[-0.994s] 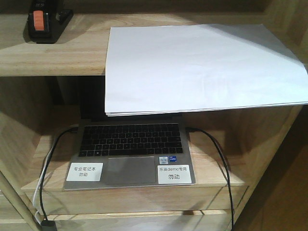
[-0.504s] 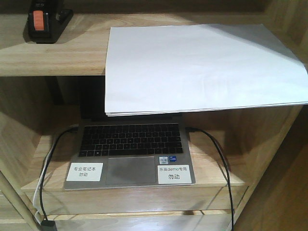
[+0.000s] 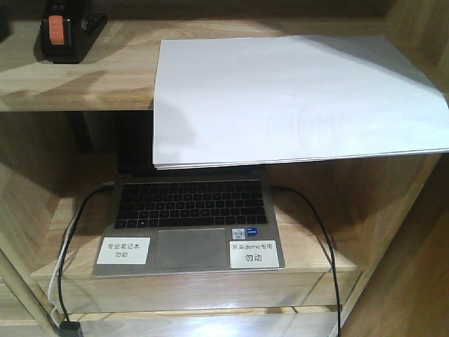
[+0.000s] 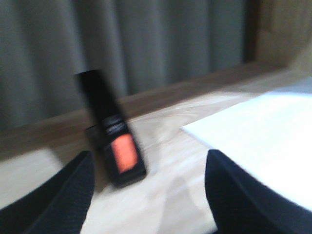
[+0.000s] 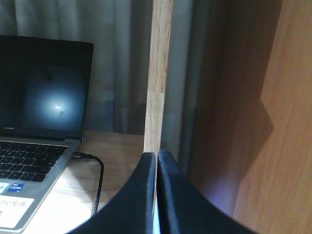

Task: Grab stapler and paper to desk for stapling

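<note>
Small black orange-patched stapler (image 4: 116,146) sits left of a thin white paper stack (image 3: 295,98) — left hand (image 4: 148,168) spread apart facing it, right hand (image 5: 157,163) pressed together.

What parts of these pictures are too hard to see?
- Front view: the top edge cuts off the stapler.
- Front view: the overhanging paper hides the laptop screen.
- Left wrist view: blur smears the writing on the stapler.
- Right wrist view: the right fingers, shut, block what lies behind them.
</note>
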You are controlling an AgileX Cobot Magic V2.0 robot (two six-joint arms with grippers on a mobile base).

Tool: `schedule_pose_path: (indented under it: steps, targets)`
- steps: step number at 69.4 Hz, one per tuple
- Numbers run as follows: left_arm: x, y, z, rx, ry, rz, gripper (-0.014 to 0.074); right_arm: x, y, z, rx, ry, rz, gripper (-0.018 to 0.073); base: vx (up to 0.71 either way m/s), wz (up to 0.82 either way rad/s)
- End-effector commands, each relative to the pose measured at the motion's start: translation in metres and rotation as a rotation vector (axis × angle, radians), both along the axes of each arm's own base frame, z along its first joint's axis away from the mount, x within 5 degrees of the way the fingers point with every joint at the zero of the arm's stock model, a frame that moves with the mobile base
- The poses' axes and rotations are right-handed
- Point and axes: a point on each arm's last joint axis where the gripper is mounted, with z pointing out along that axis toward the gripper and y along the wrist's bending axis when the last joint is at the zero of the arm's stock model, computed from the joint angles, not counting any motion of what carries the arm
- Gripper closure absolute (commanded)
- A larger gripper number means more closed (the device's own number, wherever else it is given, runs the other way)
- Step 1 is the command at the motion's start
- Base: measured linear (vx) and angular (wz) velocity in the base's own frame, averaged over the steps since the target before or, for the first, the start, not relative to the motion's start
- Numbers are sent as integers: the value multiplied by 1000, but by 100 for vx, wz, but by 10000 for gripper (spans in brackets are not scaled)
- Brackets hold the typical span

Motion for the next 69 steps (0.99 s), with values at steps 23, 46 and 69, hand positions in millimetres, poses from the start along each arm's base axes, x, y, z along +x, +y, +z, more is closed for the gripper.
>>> schedule_pose_path:
  steps: [23,46,69]
  targets:
    - [77,-23,67,-100,-51,-1,125,-1,0,6,-8,-83,5,569,0,0]
    - [113,-20,92,-52,82,201,125,-1,0,6,-8,-83,5,569,0,0]
    - [154,-39,68,-14,274,260,125,-1,0,6,-8,-83,5,569,0,0]
